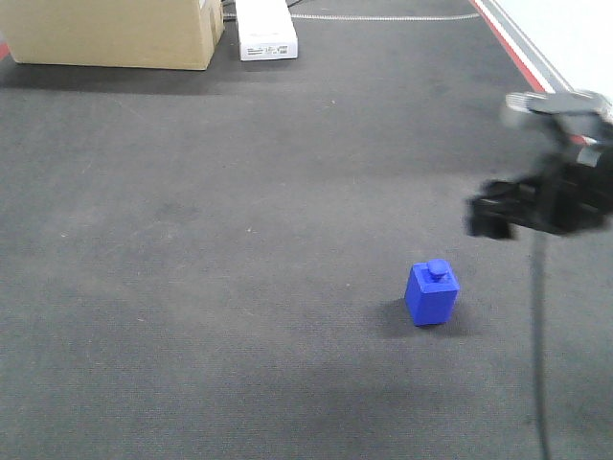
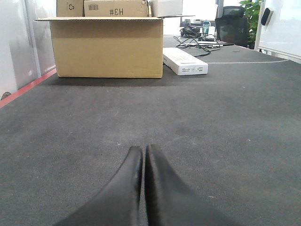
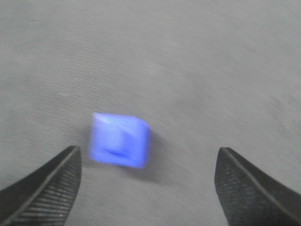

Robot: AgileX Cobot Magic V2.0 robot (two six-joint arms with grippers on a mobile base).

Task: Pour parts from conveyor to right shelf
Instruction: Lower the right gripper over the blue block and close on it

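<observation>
The block (image 1: 433, 292) stands on the belt (image 1: 211, 268), right of the middle in the front view, with its round stud facing up and a faint shadow at its base. Nothing touches it.

The right pincer (image 3: 148, 153) is spread wide, and its two ribbed black fingers (image 3: 47, 188) sit at the lower corners of the right wrist view. The block shows there as a blurred blue square on the belt, ahead of the tips and within the gap. It is nearer the finger on the picture's left and clear of both. In the front view the right arm (image 1: 546, 201) is a smeared dark shape at the right edge, up and to the right of the block and apart from it.

The left pincer (image 2: 142, 183) is pressed narrow, its fingers meeting along a thin seam with nothing between them. It is high over bare belt.

At the far end of the belt a carton (image 2: 106, 47) stands, and a flat white box (image 2: 184, 61) lies just beside it on its right. A red strip (image 2: 26, 87) runs along the belt's edge on the left of the left wrist view. Beyond the white box lie cables (image 2: 197, 42), and a dark chair (image 2: 233, 30) stands behind them.
</observation>
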